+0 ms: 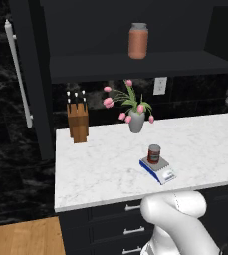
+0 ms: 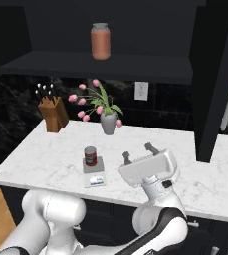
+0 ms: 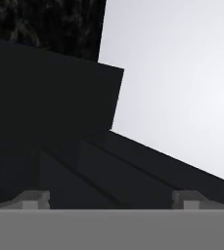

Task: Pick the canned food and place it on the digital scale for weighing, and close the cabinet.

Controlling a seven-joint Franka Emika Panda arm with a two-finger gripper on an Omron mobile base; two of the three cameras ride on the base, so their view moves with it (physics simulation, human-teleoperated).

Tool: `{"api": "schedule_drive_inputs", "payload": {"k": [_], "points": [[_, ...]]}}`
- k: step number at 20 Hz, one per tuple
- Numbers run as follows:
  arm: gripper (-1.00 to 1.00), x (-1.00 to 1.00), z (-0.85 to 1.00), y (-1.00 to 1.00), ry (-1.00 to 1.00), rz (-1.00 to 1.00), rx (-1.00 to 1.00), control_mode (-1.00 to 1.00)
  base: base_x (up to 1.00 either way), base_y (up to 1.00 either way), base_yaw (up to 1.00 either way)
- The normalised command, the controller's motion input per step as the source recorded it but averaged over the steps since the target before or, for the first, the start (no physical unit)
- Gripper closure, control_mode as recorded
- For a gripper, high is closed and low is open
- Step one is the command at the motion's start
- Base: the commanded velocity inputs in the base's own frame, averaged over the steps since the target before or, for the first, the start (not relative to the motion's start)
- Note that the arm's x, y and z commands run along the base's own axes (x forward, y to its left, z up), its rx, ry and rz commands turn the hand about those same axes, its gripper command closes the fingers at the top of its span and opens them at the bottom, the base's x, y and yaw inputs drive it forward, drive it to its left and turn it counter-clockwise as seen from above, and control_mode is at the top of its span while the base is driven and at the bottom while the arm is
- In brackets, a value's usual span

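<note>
Overhead, the cabinet (image 1: 31,79) is open: its left door stands swung out edge-on past the counter's left end, bar handle (image 1: 17,74) facing the room, and the right door (image 2: 212,74) likewise juts forward. Closing is judged the step left. On the open shelf (image 2: 100,67) sits a terracotta jar (image 2: 100,41), near its middle.

The marble counter (image 1: 105,164) carries a knife block (image 1: 77,121) at its back left corner and a vase of pink tulips (image 1: 136,118) at mid-back.

The gripper (image 2: 138,151) hangs above the counter's front edge, fingers spread wide apart and pointing up, nothing between them.

The digital scale (image 1: 158,169) lies near the front edge, mid-counter. The canned food (image 1: 154,154) stands upright on its plate, so placement appears done.
</note>
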Motion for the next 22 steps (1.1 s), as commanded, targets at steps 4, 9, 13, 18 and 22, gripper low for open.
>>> {"api": "schedule_drive_inputs", "payload": {"k": [4, 9, 13, 18, 22], "points": [[-1.00, -0.26, 0.06, -0.68, -0.09, -0.09, 0.13, -1.00, 0.00, 0.00, 0.00], [-1.00, -0.21, 0.10, -0.73, 0.01, -0.10, 0.13, -1.00, 0.00, 0.00, 0.00], [-1.00, 0.00, 0.06, -0.75, 0.19, -0.10, 0.10, -1.00, 0.00, 0.00, 0.00], [-1.00, 0.00, -0.02, -0.53, 0.29, -0.09, 0.03, -1.00, 0.00, 0.00, 0.00], [-1.00, 0.03, -0.20, -0.36, 0.23, -0.04, 0.00, -1.00, 0.00, 0.00, 0.00]]}}
